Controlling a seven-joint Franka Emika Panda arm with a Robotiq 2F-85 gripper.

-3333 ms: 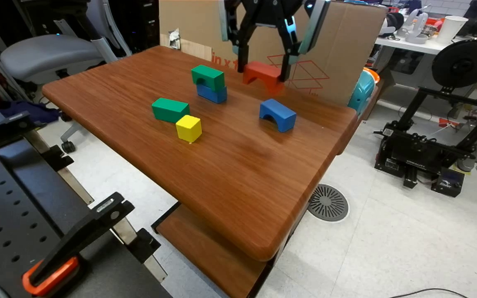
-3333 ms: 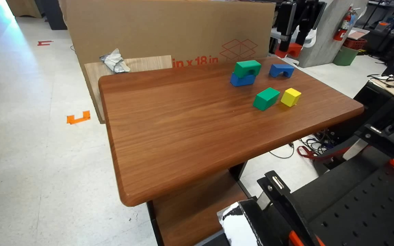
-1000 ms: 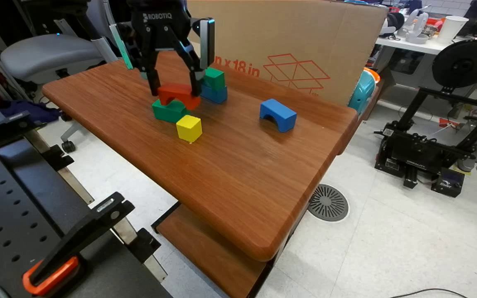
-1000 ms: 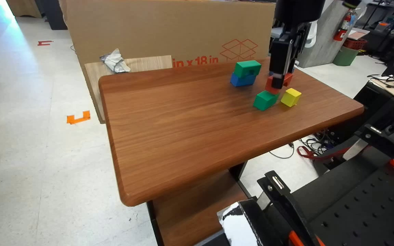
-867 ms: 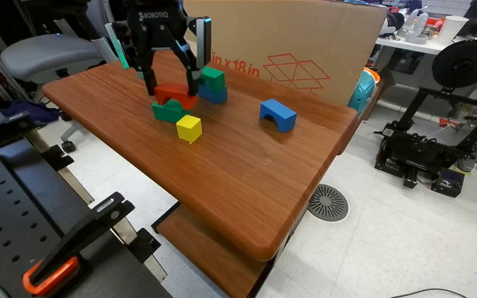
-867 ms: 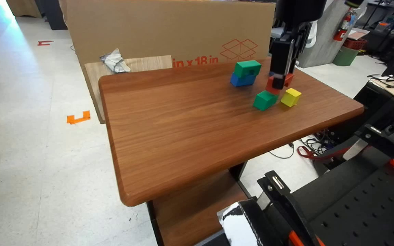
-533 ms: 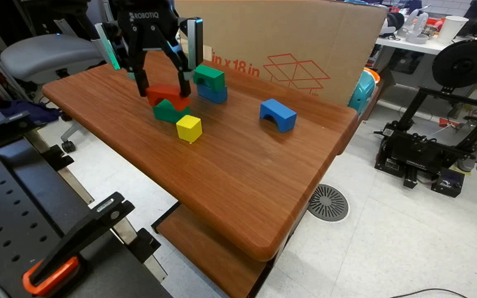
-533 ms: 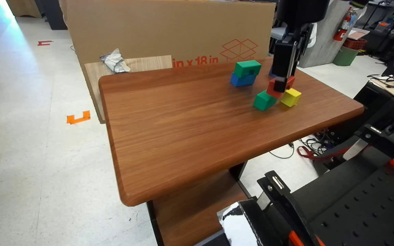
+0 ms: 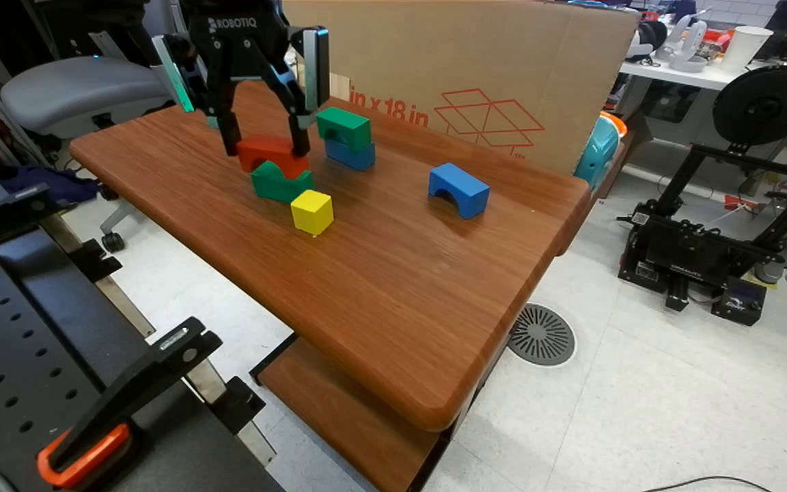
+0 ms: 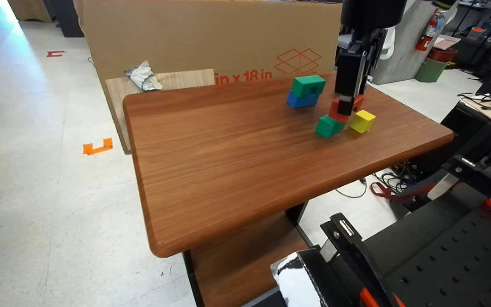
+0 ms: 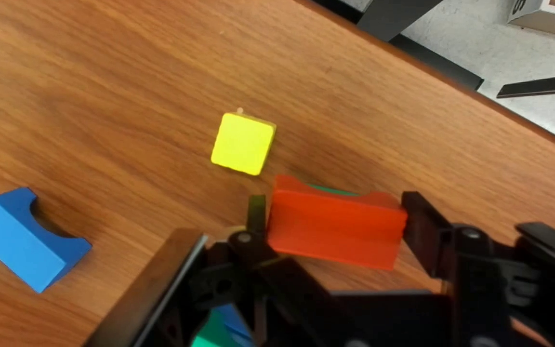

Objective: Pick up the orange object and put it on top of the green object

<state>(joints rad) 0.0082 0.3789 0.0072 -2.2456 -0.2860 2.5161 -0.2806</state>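
Orange block [image 9: 274,153], newly over the green block [image 9: 281,186], tight in the claw [image 9: 266,145]

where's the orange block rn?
The orange block is pinched in the claw, over the green block next to the yellow cube, contact with the green unclear. Both exterior views show it above and left of that cube.

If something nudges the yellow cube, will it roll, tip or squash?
The yellow cube would probably slide rather than roll, given its flat sides. Being about as wide as tall, it's unlikely to tip easily. Its crisp edges suggest it's stiff.
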